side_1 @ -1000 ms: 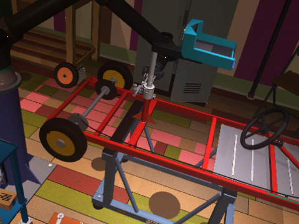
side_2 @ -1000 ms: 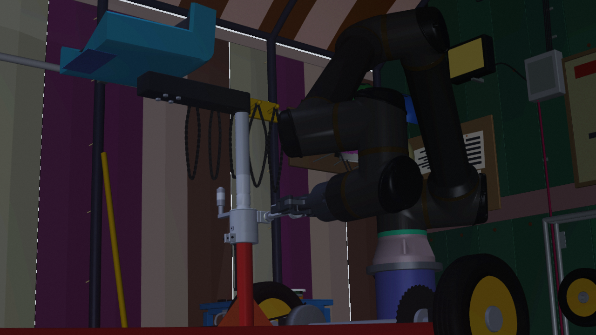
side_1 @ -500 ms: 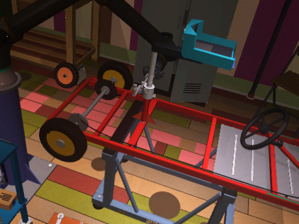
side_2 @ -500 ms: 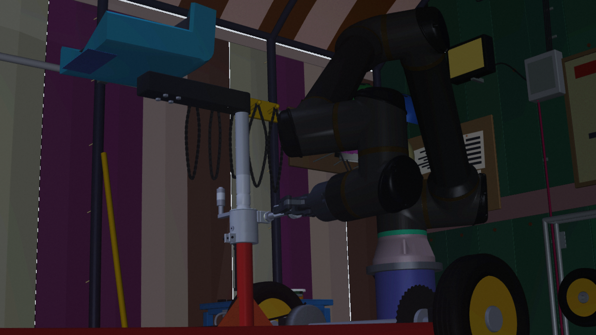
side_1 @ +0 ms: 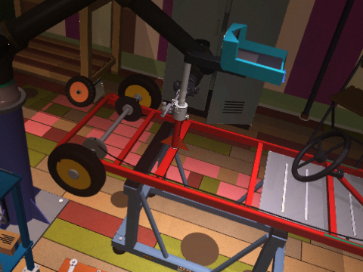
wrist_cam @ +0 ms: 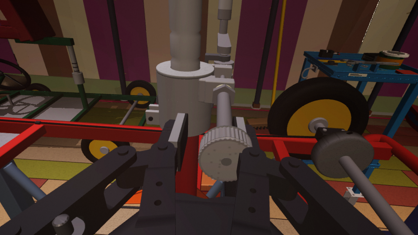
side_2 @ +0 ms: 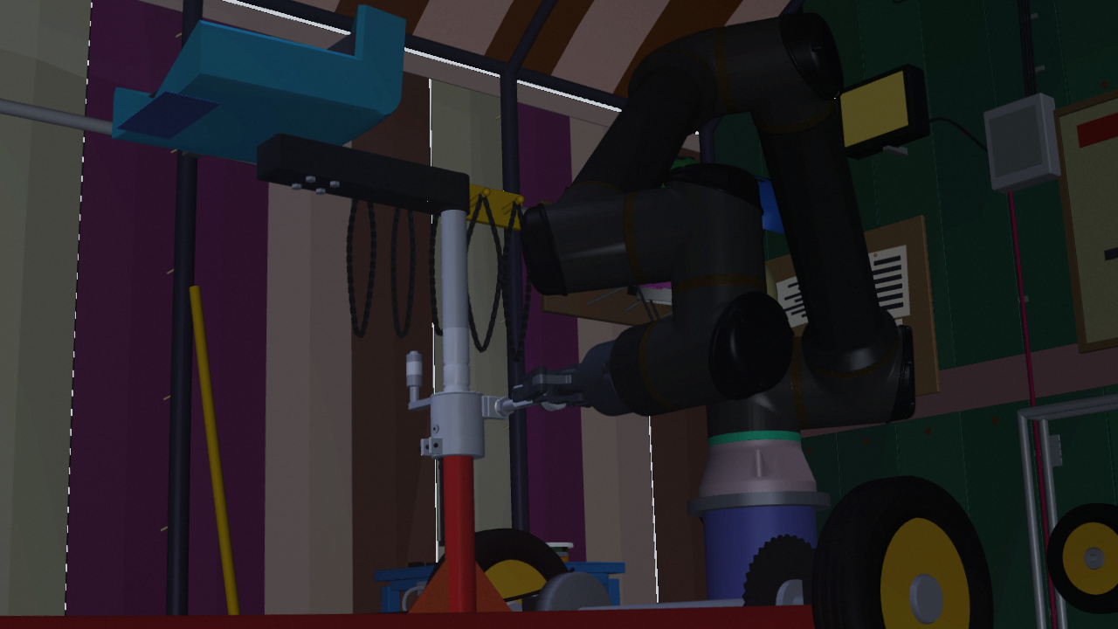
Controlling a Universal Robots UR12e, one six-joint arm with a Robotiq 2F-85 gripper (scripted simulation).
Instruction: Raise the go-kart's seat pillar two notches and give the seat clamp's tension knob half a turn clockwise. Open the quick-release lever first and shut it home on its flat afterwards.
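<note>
The grey seat pillar (side_2: pixel 453 297) rises out of the grey clamp collar (side_2: pixel 456 422) on top of the red post (side_2: pixel 459 532). It carries the blue seat (side_2: pixel 258 78) on a black bracket. The ribbed tension knob (wrist_cam: pixel 224 152) sticks out from the clamp on a short shaft, and my gripper (wrist_cam: pixel 211 137) is open around it, level with the clamp. The quick-release lever (side_2: pixel 414 379) stands upright on the far side of the clamp. In the side camera the clamp (side_1: pixel 180 109) sits at the frame's middle and my gripper (side_1: pixel 189 85) is partly hidden behind the pillar.
A blue tool cart (wrist_cam: pixel 359 70) stands to the right behind the rear wheel (wrist_cam: pixel 318 108). The rear axle hub (wrist_cam: pixel 342 153) lies close to my right finger. Red frame rails (side_1: pixel 227 204) run under the clamp. The steering wheel (side_1: pixel 321 155) is far forward.
</note>
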